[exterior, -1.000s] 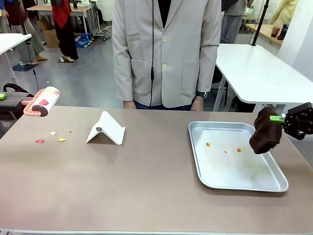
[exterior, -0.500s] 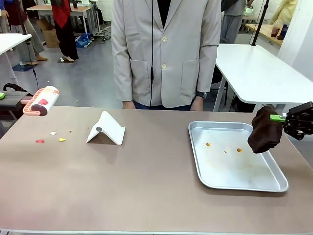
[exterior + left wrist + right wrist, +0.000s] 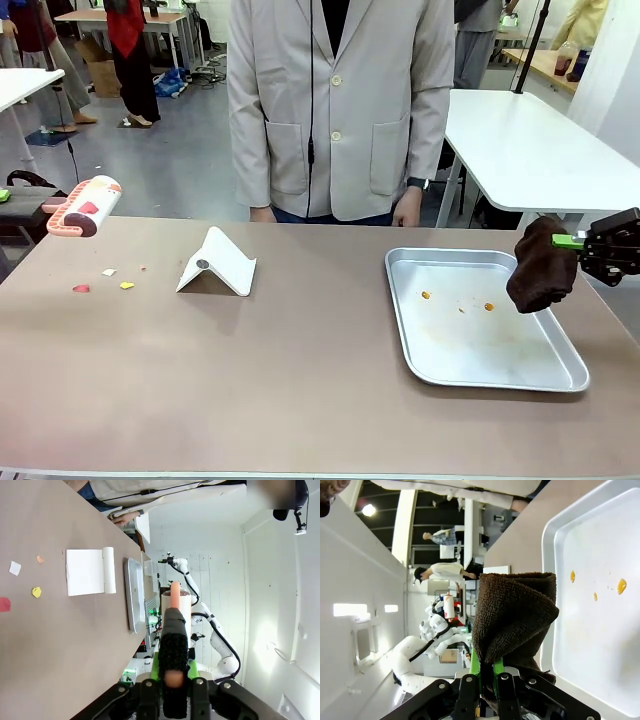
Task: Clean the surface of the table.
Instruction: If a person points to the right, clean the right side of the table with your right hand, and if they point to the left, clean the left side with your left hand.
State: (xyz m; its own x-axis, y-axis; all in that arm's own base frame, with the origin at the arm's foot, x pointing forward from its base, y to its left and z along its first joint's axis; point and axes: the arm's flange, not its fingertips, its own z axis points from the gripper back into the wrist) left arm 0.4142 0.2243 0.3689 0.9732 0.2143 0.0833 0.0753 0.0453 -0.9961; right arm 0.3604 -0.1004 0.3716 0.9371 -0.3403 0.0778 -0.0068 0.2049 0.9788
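The brownish table point(image 3: 300, 370) carries several small paper scraps point(image 3: 127, 285) near its left end. Above that left edge hangs a pink-and-white roller brush point(image 3: 82, 207). In the left wrist view my left gripper point(image 3: 173, 682) is shut on the roller brush's point(image 3: 175, 597) handle, with the scraps point(image 3: 36, 592) on the table point(image 3: 60, 645) off to the side. At the right, my right gripper point(image 3: 585, 243) is shut on a dark brown cloth point(image 3: 543, 267) held over the right rim of the silver tray point(image 3: 400, 300). The right wrist view shows the right gripper point(image 3: 487, 680) with the cloth point(image 3: 515, 612) bunched between its fingers.
A white folded card scoop point(image 3: 216, 265) stands left of centre. The tray point(image 3: 555, 535) holds a few orange specks point(image 3: 426, 295). A person in a pale jacket point(image 3: 340, 100) stands at the far edge, hands down by the table. A white table point(image 3: 520, 150) stands behind on the right.
The right gripper and its cloth have drifted very slightly up and left. The person's hand has shifted a little. The left arm and roller brush have not moved.
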